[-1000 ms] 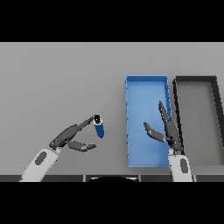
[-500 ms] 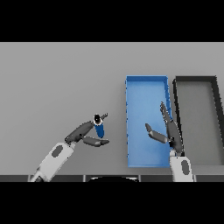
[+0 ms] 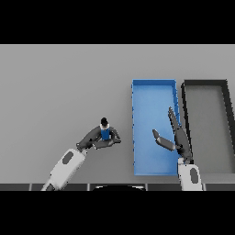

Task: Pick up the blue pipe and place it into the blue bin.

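Observation:
The blue pipe [image 3: 105, 132] is a short blue tube with a dark end, on the grey table left of the blue bin [image 3: 137, 137]. My left hand [image 3: 97, 137] comes in from the lower left with its fingers and thumb curled round the pipe. My right hand [image 3: 176, 137] is open, fingers straight, over the blue bin.
A dark grey bin [image 3: 226, 101] stands right next to the blue bin on its right. The grey table [image 3: 64, 87] stretches to the left and back.
My left hand has moved right toward the blue bin and closed its fingers round the pipe, which has stayed in about the same spot. My right hand has stayed over the blue bin.

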`<state>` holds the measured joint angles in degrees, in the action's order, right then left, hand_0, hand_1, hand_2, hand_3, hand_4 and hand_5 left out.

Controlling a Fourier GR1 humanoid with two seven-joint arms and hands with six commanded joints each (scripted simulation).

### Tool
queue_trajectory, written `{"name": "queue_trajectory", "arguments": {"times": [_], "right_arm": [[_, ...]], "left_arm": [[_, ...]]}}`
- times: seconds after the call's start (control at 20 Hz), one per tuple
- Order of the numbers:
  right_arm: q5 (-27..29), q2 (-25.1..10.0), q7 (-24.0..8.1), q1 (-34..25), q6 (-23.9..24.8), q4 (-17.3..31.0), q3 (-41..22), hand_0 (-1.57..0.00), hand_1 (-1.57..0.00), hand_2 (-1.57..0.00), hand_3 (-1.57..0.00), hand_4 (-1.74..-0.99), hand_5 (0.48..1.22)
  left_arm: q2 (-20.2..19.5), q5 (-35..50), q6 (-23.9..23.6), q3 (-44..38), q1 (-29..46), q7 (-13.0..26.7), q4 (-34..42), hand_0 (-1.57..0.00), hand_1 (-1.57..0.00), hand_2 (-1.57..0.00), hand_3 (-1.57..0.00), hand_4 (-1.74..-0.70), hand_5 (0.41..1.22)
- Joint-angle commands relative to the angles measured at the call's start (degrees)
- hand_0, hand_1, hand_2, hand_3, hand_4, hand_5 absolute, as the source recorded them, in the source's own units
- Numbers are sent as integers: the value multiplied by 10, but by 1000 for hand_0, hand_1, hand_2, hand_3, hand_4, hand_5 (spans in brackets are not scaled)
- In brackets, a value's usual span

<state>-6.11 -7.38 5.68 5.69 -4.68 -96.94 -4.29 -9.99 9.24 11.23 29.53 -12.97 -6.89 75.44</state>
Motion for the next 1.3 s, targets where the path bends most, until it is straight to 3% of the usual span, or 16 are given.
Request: {"name": "queue_trajectory", "arguments": {"times": [0.0,0.2,0.5,0.85,1.25], "right_arm": [[2,-6,8,3,-5,-1,1,1,1,1,1,-1259,614],[-6,-1,1,-4,-2,2,-5,1,1,1,1,-1252,619],[-10,-5,3,0,1,1,-2,1,1,1,1,-1239,629],[-10,-13,13,-2,-3,11,4,1,1,1,1,-1208,640],[-10,0,8,15,2,2,-2,1,1,1,1,-1186,629]], "left_arm": [[6,-5,-6,3,-4,-6,-9,-1109,-1170,-1214,-1162,-1572,1060],[7,-34,-35,21,2,-33,6,-1382,-1407,-1425,-1340,-1666,1155],[4,-19,-31,24,-11,-55,78,-1521,-1528,-1533,-1433,-1714,1204],[4,6,-19,32,-50,34,145,-1561,-1562,-1563,-1445,-1726,1217],[4,1,-12,41,-46,48,148,-1569,-1569,-1570,-1443,-1730,1219]]}}
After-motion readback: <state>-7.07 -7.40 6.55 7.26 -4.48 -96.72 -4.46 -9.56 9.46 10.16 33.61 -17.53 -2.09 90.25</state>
